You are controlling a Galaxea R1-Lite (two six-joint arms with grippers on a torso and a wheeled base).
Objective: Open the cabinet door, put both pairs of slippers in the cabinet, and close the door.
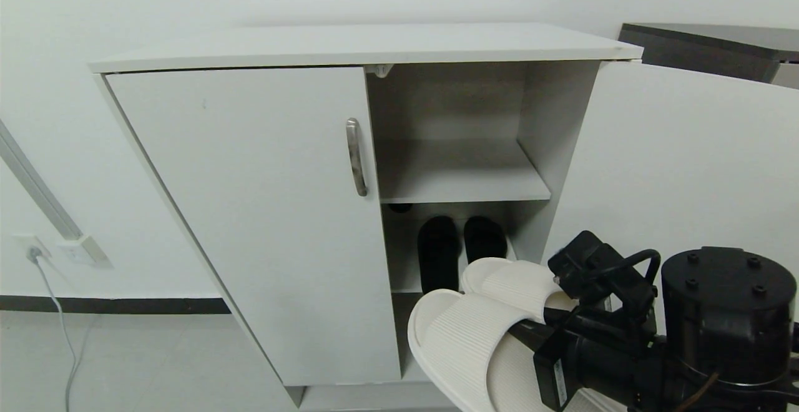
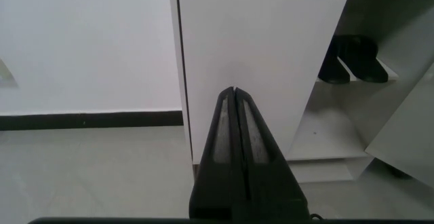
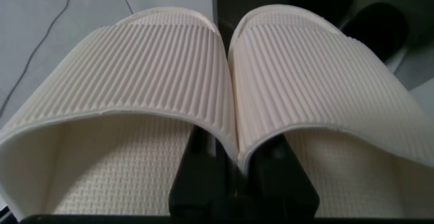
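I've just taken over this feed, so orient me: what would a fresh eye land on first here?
A pair of white slippers, pinched together by the right hand, fills the foreground in front of the cabinet. Its right door is swung wide open and its left door is shut. Inside, a pair of black slippers sits side by side on a lower shelf.

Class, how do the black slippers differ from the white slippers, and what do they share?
The black slippers are dark; the white slippers are pale and ribbed. The black slippers sit inside the cabinet; the white slippers are outside it. The black slippers rest free; the right hand holds the white slippers. Both pairs lie side by side.
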